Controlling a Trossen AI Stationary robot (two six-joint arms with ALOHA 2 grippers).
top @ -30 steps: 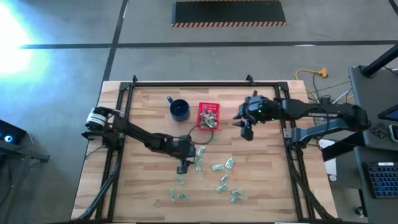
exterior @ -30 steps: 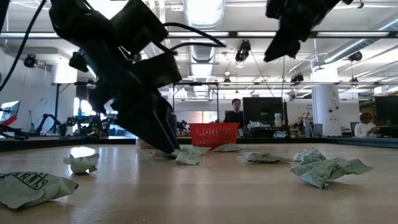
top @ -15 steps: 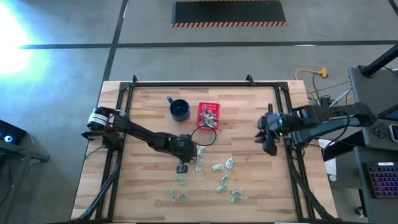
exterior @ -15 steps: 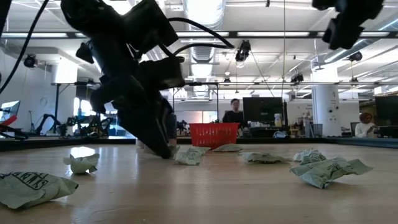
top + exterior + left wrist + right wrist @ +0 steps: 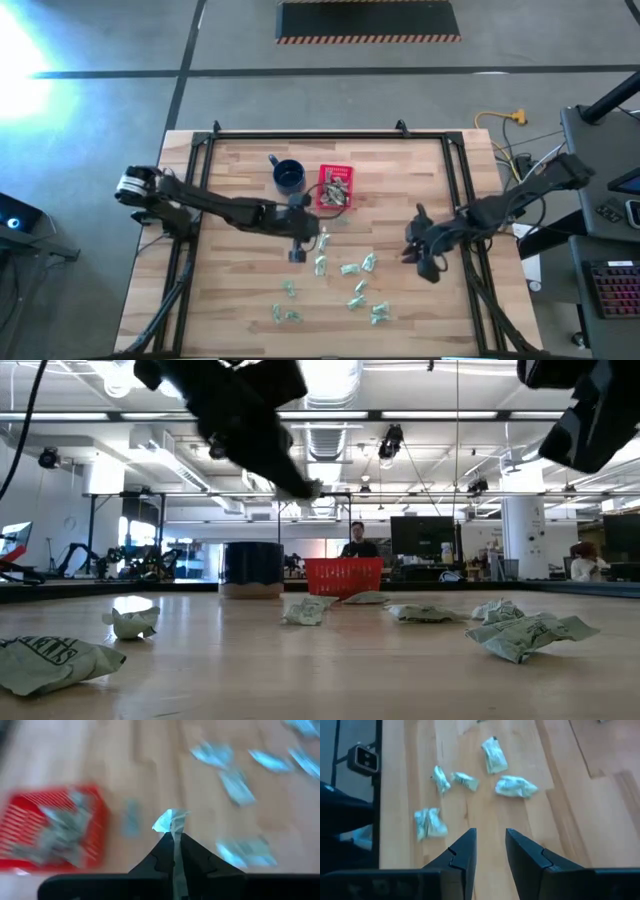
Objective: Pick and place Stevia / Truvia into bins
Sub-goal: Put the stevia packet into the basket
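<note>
Already several sachets lie in the red basket (image 5: 336, 187); the left gripper (image 5: 173, 839) pinches another sachet (image 5: 170, 820) beside it, many remain nearby, and the right gripper (image 5: 490, 851) stands parted.

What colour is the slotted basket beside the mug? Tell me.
Red. The basket shows best in the high view, already holding sachets.

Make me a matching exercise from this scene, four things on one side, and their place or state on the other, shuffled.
Things:
1. left tool
2. right tool
3. red basket
4. blue mug

States:
A. holds several sachets
B. open, empty, near the table's right rail
C. shut on a sachet, lifted off the table
D. stands left of the basket

Pairs: 1-C, 2-B, 3-A, 4-D
</note>
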